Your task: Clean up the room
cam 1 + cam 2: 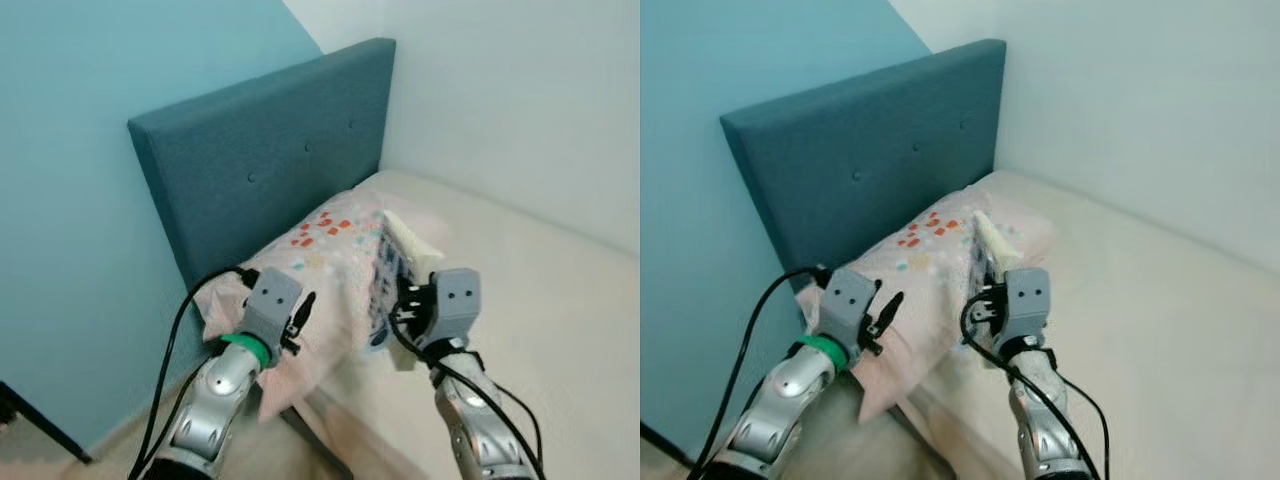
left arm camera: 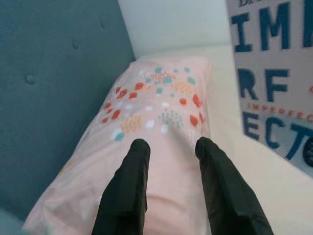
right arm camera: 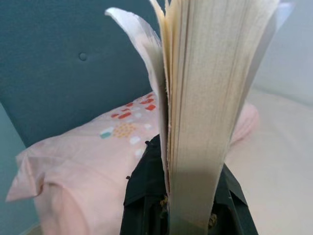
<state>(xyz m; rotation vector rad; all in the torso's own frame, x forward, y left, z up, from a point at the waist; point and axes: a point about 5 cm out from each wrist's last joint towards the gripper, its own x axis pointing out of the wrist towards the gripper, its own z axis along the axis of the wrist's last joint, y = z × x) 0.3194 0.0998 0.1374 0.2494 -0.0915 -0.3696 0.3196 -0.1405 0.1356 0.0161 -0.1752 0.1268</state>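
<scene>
Book held over the bed's head end
Right end effector (image 3: pixel 188 215) clamps a thick paper book (image 3: pixel 210 98) upright; left end effector (image 2: pixel 171 147), fingers parted and empty, hovers above the soft pink patterned pillow (image 1: pixel 320 260).

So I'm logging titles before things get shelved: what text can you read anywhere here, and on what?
"IM", "RF", "ECT": big dark blue letters cut off by the frame edge, on the cover of the book held in the right pincer.
"IMPERFEC": small red line on that cover, also cut off.
Topmost line on the cover: too cropped to read.
The pillow carries only a pattern, no words.
</scene>
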